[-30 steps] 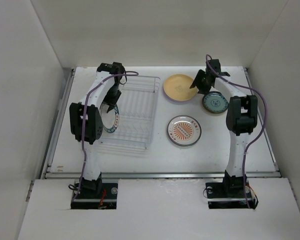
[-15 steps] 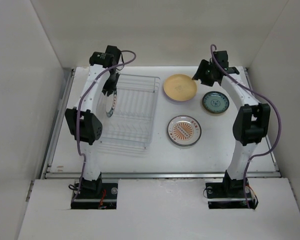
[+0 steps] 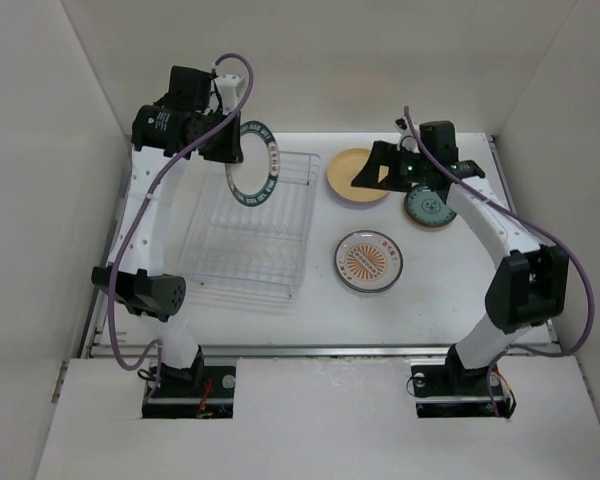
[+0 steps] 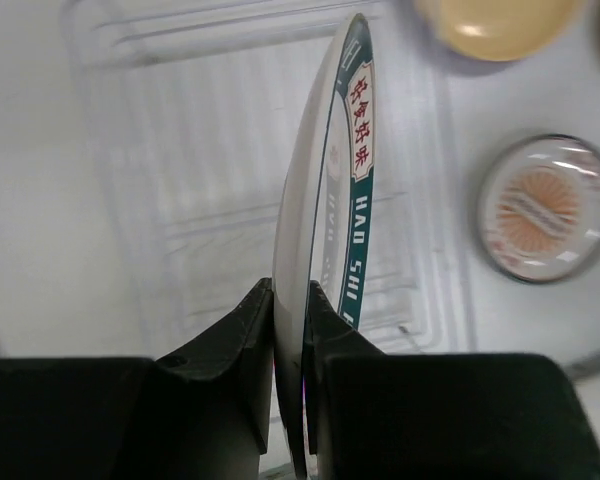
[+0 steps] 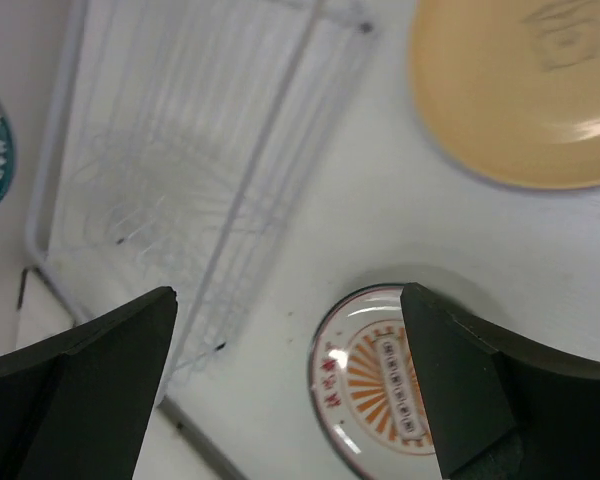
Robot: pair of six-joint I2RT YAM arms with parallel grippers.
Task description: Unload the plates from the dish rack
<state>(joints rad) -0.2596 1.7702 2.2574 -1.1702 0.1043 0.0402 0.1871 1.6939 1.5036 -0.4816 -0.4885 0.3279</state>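
Observation:
My left gripper (image 3: 232,152) is shut on the rim of the white plate with the dark teal lettered rim (image 3: 253,162) and holds it upright above the far end of the dish rack (image 3: 248,235). In the left wrist view the plate (image 4: 352,150) stands edge-on between the fingers (image 4: 242,340), with the rack (image 4: 180,150) below. No plates show in the rack. My right gripper (image 3: 366,177) is open and empty above the yellow plate (image 3: 346,172). Its wrist view shows the rack (image 5: 180,150), the yellow plate (image 5: 520,90) and the sunburst plate (image 5: 380,385) below the spread fingers (image 5: 130,350).
The sunburst plate (image 3: 368,262) lies flat right of the rack. A dark green plate (image 3: 430,208) lies right of the yellow one, partly under the right arm. White walls close in the table on three sides.
My left arm has lifted the teal-rimmed plate out of the rack, up and to the far right. My right gripper has swung left from the right edge of the yellow plate to above it.

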